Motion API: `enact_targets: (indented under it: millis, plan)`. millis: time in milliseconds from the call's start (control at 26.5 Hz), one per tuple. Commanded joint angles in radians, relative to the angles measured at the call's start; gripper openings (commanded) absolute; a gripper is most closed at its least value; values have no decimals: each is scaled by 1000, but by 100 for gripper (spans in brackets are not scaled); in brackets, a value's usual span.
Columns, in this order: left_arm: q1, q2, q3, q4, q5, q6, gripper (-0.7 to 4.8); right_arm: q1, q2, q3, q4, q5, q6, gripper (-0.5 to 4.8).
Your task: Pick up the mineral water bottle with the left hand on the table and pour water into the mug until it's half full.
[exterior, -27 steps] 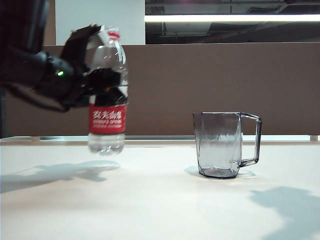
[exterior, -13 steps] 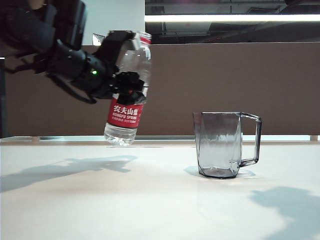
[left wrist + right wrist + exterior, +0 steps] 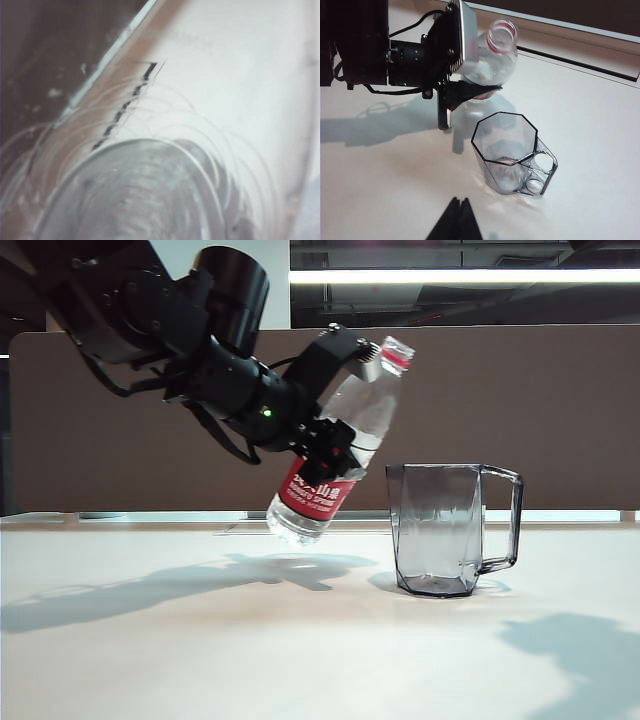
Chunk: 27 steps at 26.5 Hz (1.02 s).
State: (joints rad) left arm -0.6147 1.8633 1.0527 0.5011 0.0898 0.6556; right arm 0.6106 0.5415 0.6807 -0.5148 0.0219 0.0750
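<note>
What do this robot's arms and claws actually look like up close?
The left arm is matte black, built from bulky rounded cylinder joints, with thin black cables looping beside it and a small green light glowing near the wrist. Its left gripper is black and blocky with flat angular fingers. Only the right gripper shows of the other arm: two dark pointed tips.

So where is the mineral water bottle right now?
In the exterior view the mineral water bottle hangs left of centre, clear of the table, held by the left gripper and tilted toward the mug.
</note>
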Motion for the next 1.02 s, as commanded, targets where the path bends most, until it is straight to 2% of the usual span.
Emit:
enact_targets:
  millis: [38, 415, 604, 755, 1019]
  plan:
    - [-2, 2, 19, 61, 4, 112, 218, 0, -3, 8, 15, -3, -1, -2]
    - [-2, 10, 19, 66, 4, 345, 218, 0, -3, 8, 15, -3, -1, -1]
    - [-2, 31, 19, 108, 4, 385, 218, 0, -3, 8, 15, -7, -1, -2]
    - [-2, 37, 19, 130, 4, 534, 218, 0, -3, 8, 15, -6, -1, -1]
    - [4, 43, 19, 196, 4, 623, 218, 0, -3, 8, 15, -6, -1, -2]
